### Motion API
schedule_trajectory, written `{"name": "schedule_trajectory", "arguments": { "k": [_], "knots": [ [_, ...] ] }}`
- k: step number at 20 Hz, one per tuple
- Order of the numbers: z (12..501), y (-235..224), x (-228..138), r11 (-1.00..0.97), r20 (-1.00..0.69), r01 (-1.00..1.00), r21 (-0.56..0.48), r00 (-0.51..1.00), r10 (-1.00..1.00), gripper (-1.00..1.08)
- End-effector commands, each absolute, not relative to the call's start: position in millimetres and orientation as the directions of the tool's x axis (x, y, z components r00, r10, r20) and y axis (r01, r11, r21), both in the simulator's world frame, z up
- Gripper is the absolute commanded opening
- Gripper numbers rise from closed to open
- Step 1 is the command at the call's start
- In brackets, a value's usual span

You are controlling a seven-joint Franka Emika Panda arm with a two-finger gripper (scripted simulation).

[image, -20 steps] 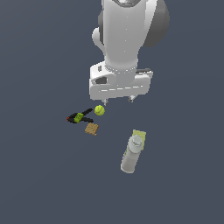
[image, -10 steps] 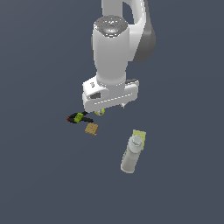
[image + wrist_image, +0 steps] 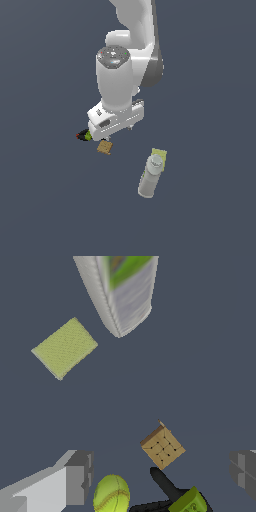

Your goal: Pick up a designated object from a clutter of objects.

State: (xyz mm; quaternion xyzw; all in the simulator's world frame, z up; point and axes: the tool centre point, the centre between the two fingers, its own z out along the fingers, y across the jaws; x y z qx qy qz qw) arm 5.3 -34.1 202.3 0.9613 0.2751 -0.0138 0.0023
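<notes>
- Leftmost in the exterior view, the black clamp point(image 3: 82, 135) pokes its red tip out from under the arm's hand; the yellow-green ball point(image 3: 111, 494) and a small green piece point(image 3: 189, 502) sit close by it, best seen in the wrist view, where the clamp's dark handle runs between them.
- Next, just to the exterior view's right of that cluster, lies the tan block point(image 3: 104, 147), the designated object. It rests flat on the dark floor, near the clamp and ball but apart from them, as the wrist view shows, with its faint grid face up point(image 3: 162, 447).
- Above it hangs the gripper point(image 3: 160, 471), its fingers spread wide and holding nothing. One grey fingertip point(image 3: 80, 476) shows at each side of the wrist view, and the block lies between them, nearer the far edge of the gap than its middle.
- Farther to the exterior view's right, well apart, the grey bottle point(image 3: 150, 175) stands upright, and a pale-yellow square point(image 3: 159, 153) is behind it.
- Judging progress: the approach looks largely done but nothing is grasped. What remains, I reckon, is to centre over the block, descend, close on it without nudging the ball or clamp, then lift.
</notes>
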Motion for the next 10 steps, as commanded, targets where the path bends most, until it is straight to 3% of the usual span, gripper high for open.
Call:
{"name": "schedule_trajectory", "arguments": {
  "k": [1, 10],
  "knots": [
    [191, -42, 4, -0.818, -0.027, 0.575, -0.003, 0.818, 0.575, 1.0],
    [150, -67, -3, -0.692, -0.022, 0.722, -0.003, 0.692, 0.722, 1.0]
  ]
}}
